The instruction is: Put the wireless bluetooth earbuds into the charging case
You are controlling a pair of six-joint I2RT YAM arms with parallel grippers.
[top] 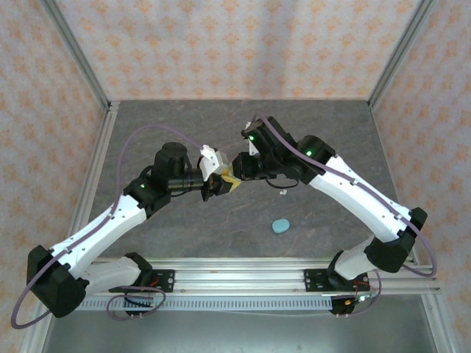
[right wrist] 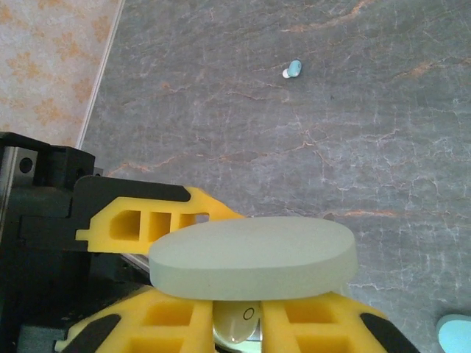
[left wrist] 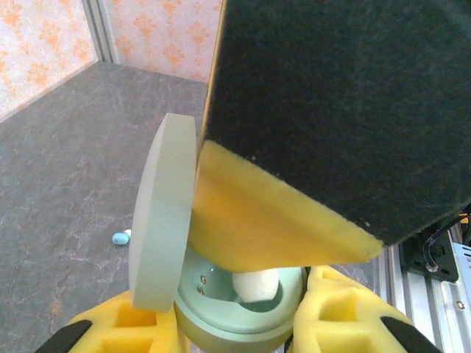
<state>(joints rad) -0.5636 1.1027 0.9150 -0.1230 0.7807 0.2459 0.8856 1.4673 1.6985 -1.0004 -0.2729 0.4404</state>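
My left gripper (top: 215,184) is shut on the base of a pale green charging case (left wrist: 235,323), gripping it between its yellow pads (left wrist: 125,323). The case's lid (left wrist: 163,220) stands open. My right gripper (top: 239,170) meets it from the right, and one of its yellow fingers (left wrist: 272,228) reaches over the case's well. A whitish earbud (left wrist: 256,285) sits in that well, and in the right wrist view this earbud (right wrist: 239,323) fills the narrow gap between the right gripper's (right wrist: 241,320) pads, just under the lid (right wrist: 254,257). Another earbud (top: 282,193) lies loose on the table.
A light blue closed case (top: 280,226) lies on the grey table (top: 324,132) toward the near edge, right of centre. The loose earbud (right wrist: 293,69) lies beyond both grippers in the right wrist view. Metal frame posts and patterned walls enclose the table.
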